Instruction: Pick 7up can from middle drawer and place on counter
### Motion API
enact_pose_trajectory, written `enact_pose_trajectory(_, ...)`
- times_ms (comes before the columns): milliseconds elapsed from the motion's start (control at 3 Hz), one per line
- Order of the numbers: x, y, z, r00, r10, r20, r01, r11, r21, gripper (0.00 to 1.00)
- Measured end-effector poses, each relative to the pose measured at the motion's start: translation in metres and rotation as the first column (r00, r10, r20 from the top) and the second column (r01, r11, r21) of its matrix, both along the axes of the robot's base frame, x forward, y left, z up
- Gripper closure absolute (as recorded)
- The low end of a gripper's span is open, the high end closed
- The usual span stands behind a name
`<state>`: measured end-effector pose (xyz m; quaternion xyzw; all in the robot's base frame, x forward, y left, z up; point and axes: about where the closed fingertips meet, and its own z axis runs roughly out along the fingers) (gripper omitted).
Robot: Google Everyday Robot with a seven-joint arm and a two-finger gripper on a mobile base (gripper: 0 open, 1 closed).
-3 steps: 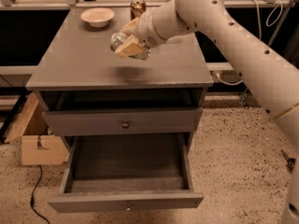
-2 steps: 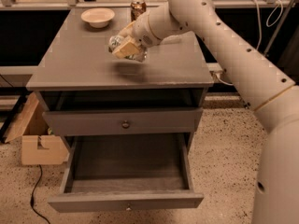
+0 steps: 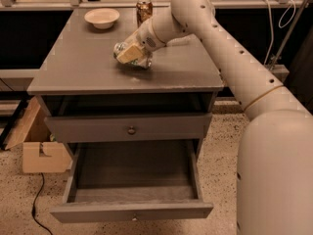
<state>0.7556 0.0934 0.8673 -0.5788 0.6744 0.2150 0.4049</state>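
Observation:
My gripper [image 3: 131,56] is over the middle of the counter [image 3: 83,62], opening around the 7up can [image 3: 119,50]. The green-and-white can lies sideways between the tan fingers [image 3: 128,54], low over the grey top or resting on it; I cannot tell which. My white arm reaches in from the right. The middle drawer [image 3: 132,212] is pulled out at the bottom of the cabinet, and its inside shows no objects.
A white bowl [image 3: 101,17] stands at the back left of the counter. A taller brown-gold can [image 3: 144,10] stands at the back middle. A shut drawer front with a dark knob [image 3: 131,129] sits above the open one. A cardboard box [image 3: 44,153] is on the floor at left.
My gripper with the can has come down a little toward the counter top. My arm fills more of the right side.

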Motion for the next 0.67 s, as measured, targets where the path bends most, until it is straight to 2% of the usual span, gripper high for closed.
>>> enact_pose_trajectory(667,0.0061,-0.0036,-0.0050,0.9994,-0.017,-0.032,0.017,1.000,-0.004,0.12)
